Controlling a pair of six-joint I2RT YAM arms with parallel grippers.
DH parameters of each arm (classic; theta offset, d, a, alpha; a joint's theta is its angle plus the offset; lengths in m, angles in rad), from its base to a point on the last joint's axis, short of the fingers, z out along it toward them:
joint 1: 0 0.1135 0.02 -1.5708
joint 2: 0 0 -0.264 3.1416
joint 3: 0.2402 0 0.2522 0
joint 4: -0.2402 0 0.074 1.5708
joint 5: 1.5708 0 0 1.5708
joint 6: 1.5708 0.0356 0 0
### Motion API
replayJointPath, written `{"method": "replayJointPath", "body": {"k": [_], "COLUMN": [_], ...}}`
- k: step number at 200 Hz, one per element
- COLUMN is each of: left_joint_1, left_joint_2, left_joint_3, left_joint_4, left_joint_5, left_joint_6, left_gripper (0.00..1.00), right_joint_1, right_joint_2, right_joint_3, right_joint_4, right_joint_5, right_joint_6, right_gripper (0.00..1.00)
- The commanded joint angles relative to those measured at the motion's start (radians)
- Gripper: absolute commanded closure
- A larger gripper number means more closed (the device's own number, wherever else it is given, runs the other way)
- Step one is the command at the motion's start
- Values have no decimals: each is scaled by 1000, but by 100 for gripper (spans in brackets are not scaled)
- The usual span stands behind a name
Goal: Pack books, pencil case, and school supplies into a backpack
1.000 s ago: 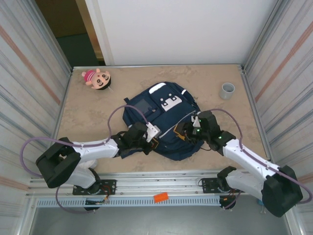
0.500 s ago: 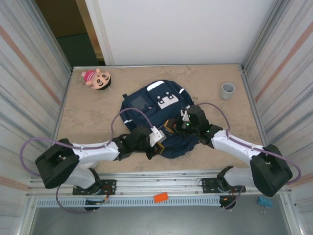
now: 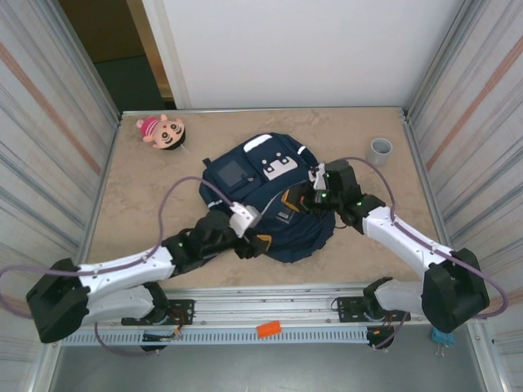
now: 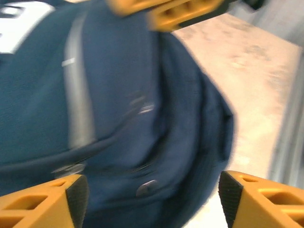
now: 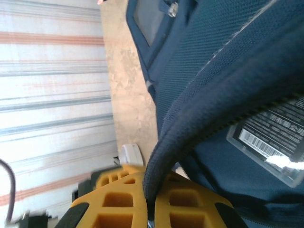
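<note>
Backpack (image 3: 294, 233) rim pinched in our right gripper (image 5: 151, 202); left gripper (image 4: 152, 194) spread wide over it. We should lift rim gently, widening mouth.

The beige table (image 3: 139, 196) bears the navy backpack (image 3: 255, 184) centrally, a pink doll (image 3: 162, 131) back-left, a grey cup (image 3: 380, 150) back-right.
</note>
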Motion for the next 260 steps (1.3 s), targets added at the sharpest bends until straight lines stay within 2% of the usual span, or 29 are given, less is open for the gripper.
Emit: {"method": "replayJointPath", "body": {"k": [1, 23, 48, 60, 89, 158, 177, 192, 199, 237, 260], "left_joint_1": [75, 134, 137, 137, 137, 134, 135, 134, 134, 110, 90], "left_joint_2": [-67, -77, -14, 28, 109, 284, 329, 362, 375, 395, 392], "left_joint_3": [-77, -117, -100, -84, -78, -34, -23, -15, -11, 5, 20], "left_joint_4": [-24, 18, 41, 57, 163, 387, 427, 449, 457, 489, 467], "left_joint_5": [-116, -63, 8, 81, 179, 216, 209, 209, 215, 288, 294], "left_joint_6": [13, 84, 187, 202, 155, 78, 63, 49, 40, 29, 30], "left_gripper": [22, 20, 19, 18, 17, 25, 34, 52, 58, 70, 77], "right_joint_1": [-17, -20, -19, -19, -18, -16, -15, -14, -15, -15, -14], "right_joint_2": [-28, -15, -12, -10, -11, 0, 0, -1, -2, -2, 3], "right_joint_3": [94, 122, 109, 102, 99, 95, 89, 86, 85, 70, 60], "right_joint_4": [-106, -129, -98, -90, -87, -69, -62, -56, -55, -38, -19], "right_joint_5": [-98, -111, -111, -110, -101, -103, -103, -104, -103, -94, -91], "right_joint_6": [-118, -135, -115, -108, -104, -98, -95, -92, -90, -79, -67], "right_gripper": [100, 100, 100, 100, 100, 100, 100, 100, 100, 100, 100]}}
